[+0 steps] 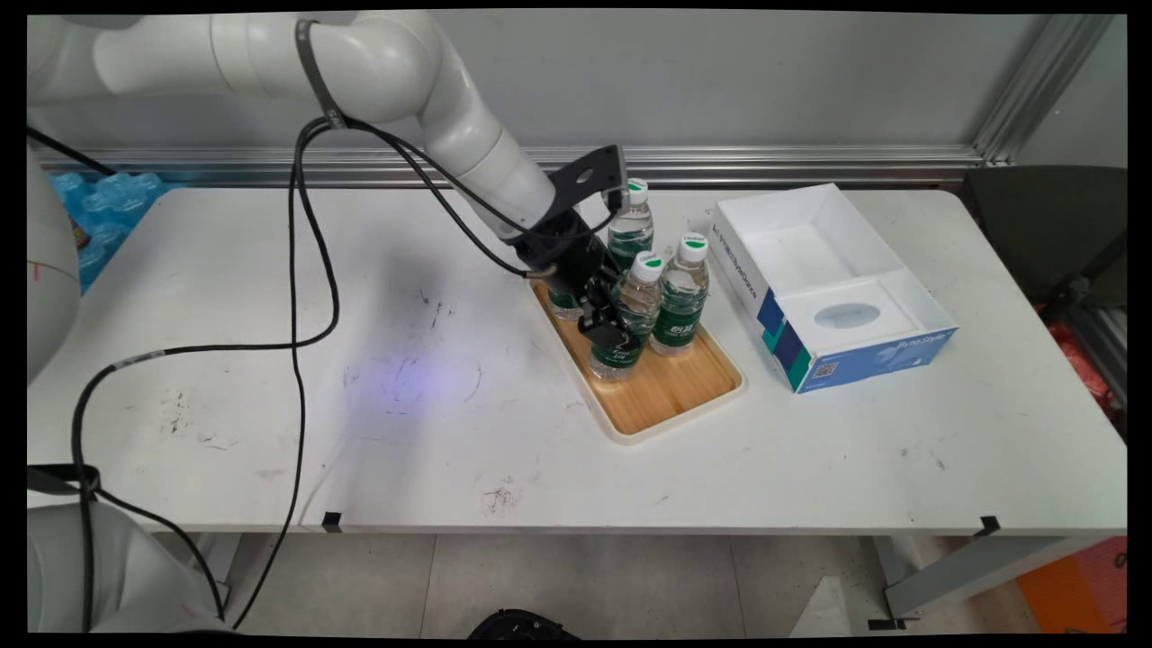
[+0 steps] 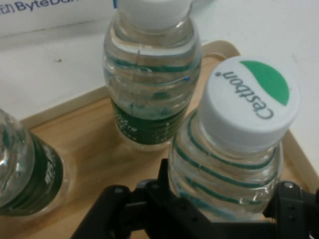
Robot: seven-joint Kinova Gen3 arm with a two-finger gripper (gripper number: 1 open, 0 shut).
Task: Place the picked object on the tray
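The gripper (image 1: 609, 331) clasps the nearest bottle (image 2: 234, 149) low on its body, keeping it upright on the tray (image 1: 670, 396) among other bottles.

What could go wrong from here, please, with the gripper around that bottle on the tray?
1. The gripper straddles the front bottle low on its body; a tilt could tip it.
2. The neighbouring bottle stands close and could get knocked.
3. The wooden tray might shift if the bottle drags.
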